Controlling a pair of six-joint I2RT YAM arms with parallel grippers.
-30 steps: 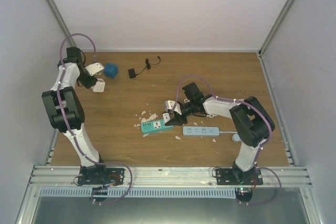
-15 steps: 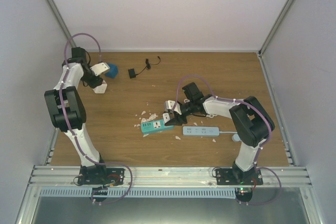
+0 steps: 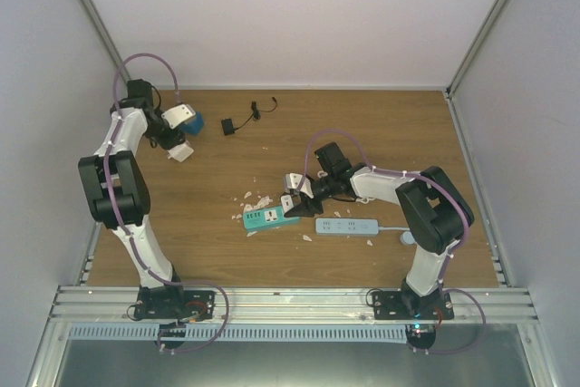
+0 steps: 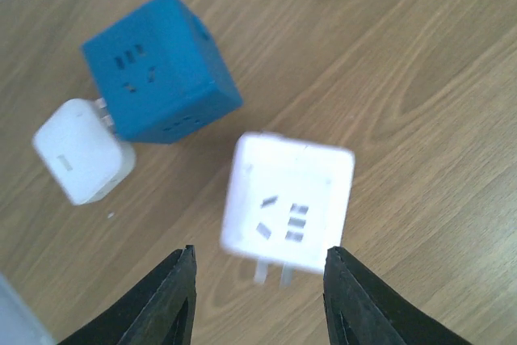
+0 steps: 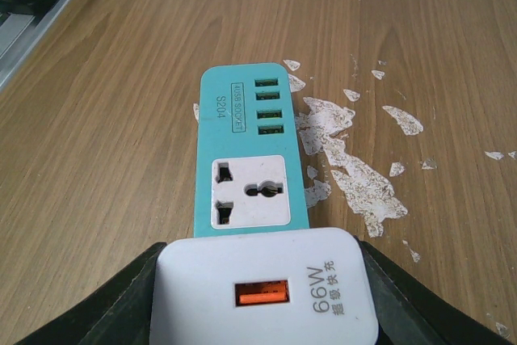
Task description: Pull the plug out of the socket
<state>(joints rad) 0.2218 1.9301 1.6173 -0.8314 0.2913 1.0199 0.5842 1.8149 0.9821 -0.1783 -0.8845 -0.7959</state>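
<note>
A teal power strip [image 3: 267,218] lies mid-table. A white 66W charger [image 5: 262,288] sits at its near end, and my right gripper [image 5: 260,252] is shut on the charger's sides; it also shows in the top view [image 3: 294,195]. In the left wrist view a blue cube socket [image 4: 157,66] has a small white plug [image 4: 81,151] in its left side. A white cube adapter [image 4: 287,199] with two prongs, blurred, is just beyond my part-open left gripper [image 4: 258,252]. In the top view the left gripper [image 3: 181,133] is beside the blue cube [image 3: 194,123] at the far left.
A light blue power strip [image 3: 346,226] with a cable lies right of the teal one. A black adapter with a cord [image 3: 228,126] lies at the back. White flakes [image 5: 355,167] dot the wood. Enclosure walls stand on three sides.
My left gripper has moved right, towards the blue cube, and now partly covers it in the top view. The right arm and the teal strip have not moved.
</note>
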